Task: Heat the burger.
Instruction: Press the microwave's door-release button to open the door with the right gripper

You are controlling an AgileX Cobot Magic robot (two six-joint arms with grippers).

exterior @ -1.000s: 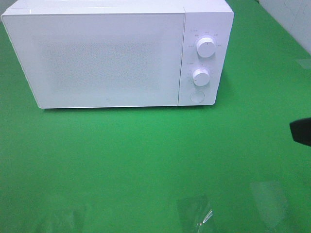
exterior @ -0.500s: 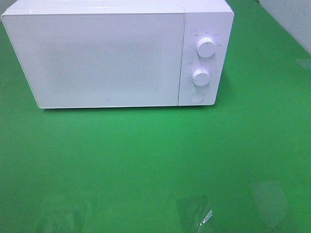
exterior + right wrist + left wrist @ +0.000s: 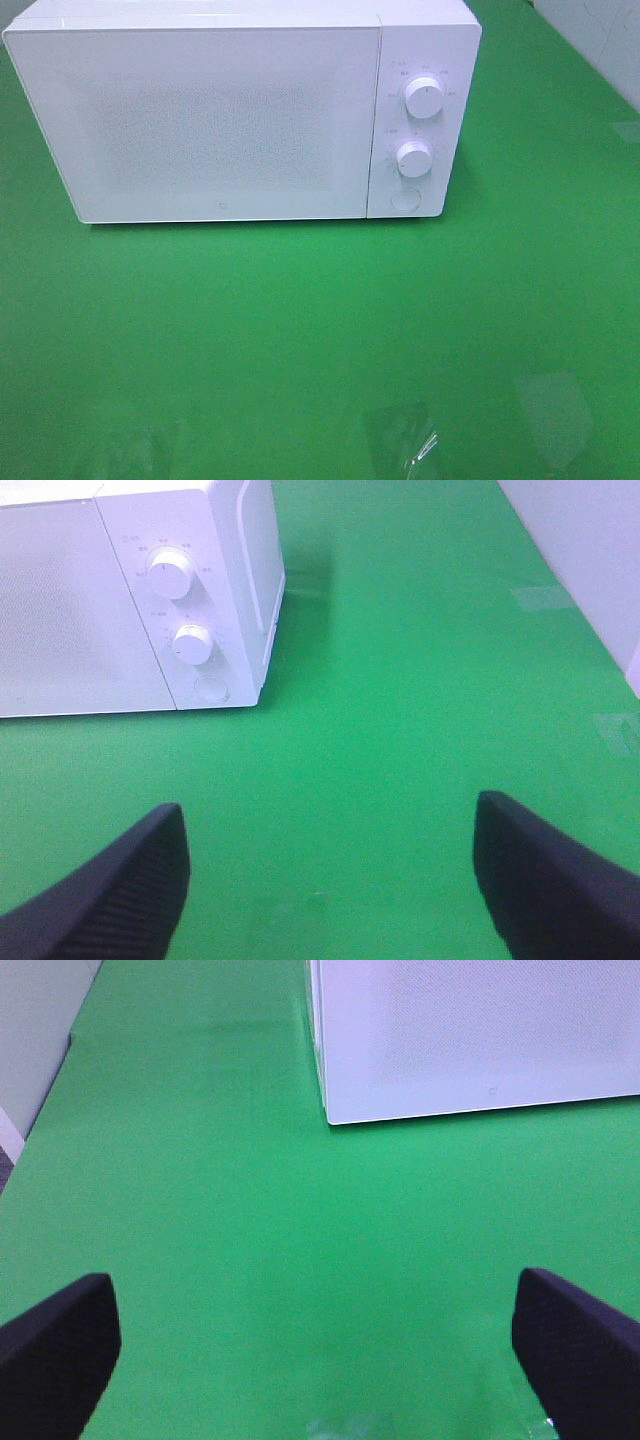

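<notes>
Microwave: white box-shaped microwave (image 3: 220, 110) stands on the green table cover (image 3: 300, 330).
Controls: upper round knob (image 3: 425, 98) directly above lower round knob (image 3: 413, 157), right of the microwave's door (image 3: 200, 120); round button (image 3: 404, 198) beneath both.
Tape: clear tape patches (image 3: 400, 440) on the cover, well before the microwave.

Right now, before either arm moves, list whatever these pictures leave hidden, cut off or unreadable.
- White box-shaped microwave oven, every view: its closed dotted door hides the inside.
- Burger: in no view; possibly inside, cannot tell.
- Print around the two white round dials, exterior high and right wrist: too small.
- Left gripper and right gripper: wrist views' edges cut off all but the open jaws' tips; absent from the exterior high view.
</notes>
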